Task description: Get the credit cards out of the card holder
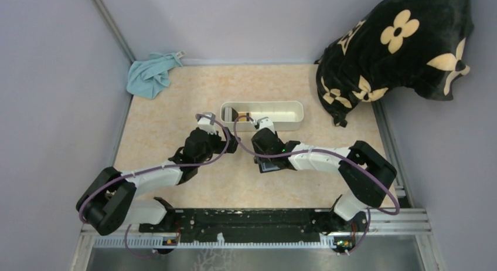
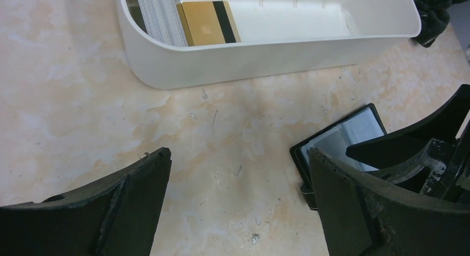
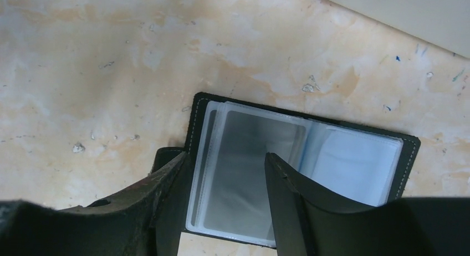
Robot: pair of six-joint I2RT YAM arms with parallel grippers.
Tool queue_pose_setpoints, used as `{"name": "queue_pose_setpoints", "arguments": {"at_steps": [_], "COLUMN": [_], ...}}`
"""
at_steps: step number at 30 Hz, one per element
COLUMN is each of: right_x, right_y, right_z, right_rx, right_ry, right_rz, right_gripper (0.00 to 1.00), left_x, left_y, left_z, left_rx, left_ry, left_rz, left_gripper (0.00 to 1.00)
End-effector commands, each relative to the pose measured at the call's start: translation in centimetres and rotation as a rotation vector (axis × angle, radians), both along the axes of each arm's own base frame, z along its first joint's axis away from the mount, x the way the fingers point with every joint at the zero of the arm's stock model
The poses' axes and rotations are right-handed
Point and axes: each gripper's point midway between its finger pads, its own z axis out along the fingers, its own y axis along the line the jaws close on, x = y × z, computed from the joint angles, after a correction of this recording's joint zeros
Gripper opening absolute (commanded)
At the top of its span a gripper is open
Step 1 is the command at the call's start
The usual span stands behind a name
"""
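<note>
The card holder (image 1: 267, 165) lies open on the table, a black wallet with clear sleeves, also in the right wrist view (image 3: 343, 162) and the left wrist view (image 2: 346, 134). A greyish credit card (image 3: 255, 145) sits inside its left sleeve. My right gripper (image 3: 224, 162) is open and low over the holder, one finger at its left edge and the other over its middle fold. My left gripper (image 2: 238, 150) is open and empty above bare table just left of the holder. In the top view the left gripper (image 1: 202, 143) and right gripper (image 1: 264, 149) are close together.
A white oblong tray (image 1: 293, 123) stands just beyond the grippers; in the left wrist view the tray (image 2: 277, 54) holds a gold card (image 2: 204, 23) and a stack of cards (image 2: 158, 15). A blue cloth (image 1: 151, 74) lies at the back left, a black flowered pillow (image 1: 398, 42) at the back right.
</note>
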Motion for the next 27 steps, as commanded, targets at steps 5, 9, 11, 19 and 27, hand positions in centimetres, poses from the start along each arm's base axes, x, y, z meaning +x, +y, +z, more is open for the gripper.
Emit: {"name": "queue_pose_setpoints", "arguments": {"at_steps": [5, 9, 11, 19, 27], "right_x": [0.7, 0.3, 0.1, -0.2, -0.8], "right_y": [-0.9, -0.8, -0.8, -0.9, -1.8], "right_z": [0.3, -0.2, -0.4, -0.9, -1.7], "right_rx": [-0.061, -0.061, -0.060, -0.082, -0.098], "right_ry": [-0.037, -0.026, -0.021, -0.007, 0.007], "right_rz": [-0.050, -0.040, -0.039, -0.034, -0.062], "right_gripper": [0.51, 0.52, 0.55, 0.66, 0.54], "left_x": [0.0, -0.1, -0.2, -0.3, -0.4], "left_y": [0.5, 0.3, 0.3, 0.4, 0.3], "left_z": [0.6, 0.4, 0.3, 0.0, -0.1], "left_rx": [-0.007, -0.009, -0.008, 0.001, 0.002], "left_ry": [-0.041, -0.037, -0.037, -0.033, -0.029], "left_rz": [0.000, -0.011, -0.011, -0.017, -0.019], "left_gripper": [0.99, 0.99, 0.99, 0.99, 0.99]}}
